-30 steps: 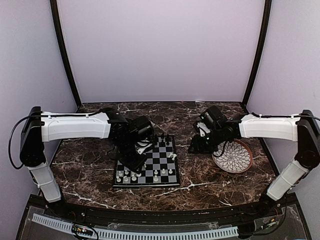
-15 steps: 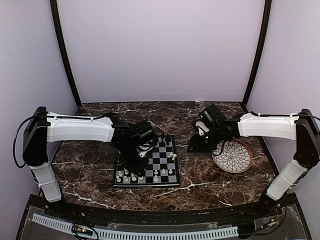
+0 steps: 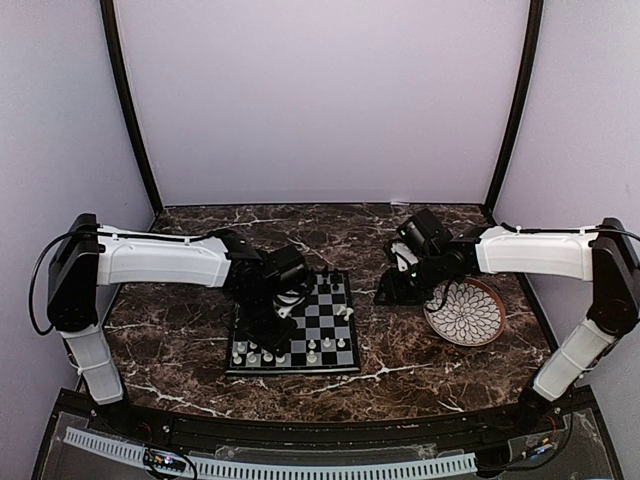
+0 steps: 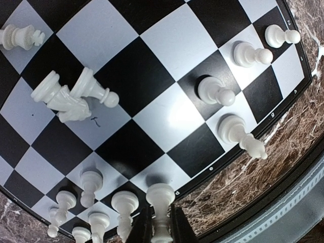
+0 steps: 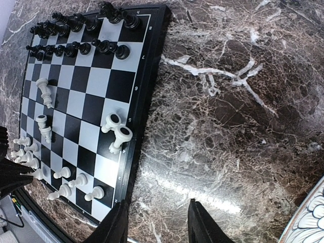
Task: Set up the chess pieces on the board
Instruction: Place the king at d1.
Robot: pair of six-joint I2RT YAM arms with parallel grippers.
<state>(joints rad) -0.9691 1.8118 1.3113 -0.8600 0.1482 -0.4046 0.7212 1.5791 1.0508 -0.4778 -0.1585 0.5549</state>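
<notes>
Shifted slightly over the past second, the left gripper (image 4: 161, 225) hangs above the left side of the board (image 3: 300, 371), pinching a white piece (image 4: 160, 200) beside the white chess pieces (image 3: 268, 352) ranked along the near edge. The right gripper (image 5: 157, 223), fingers spread and empty, waits over the marble table (image 5: 228, 101) between board and plate (image 3: 465, 312). The next move looks to be lowering the piece onto a vacant home square without knocking its neighbours, then collecting the toppled white men (image 4: 71, 96) mid-board.
</notes>
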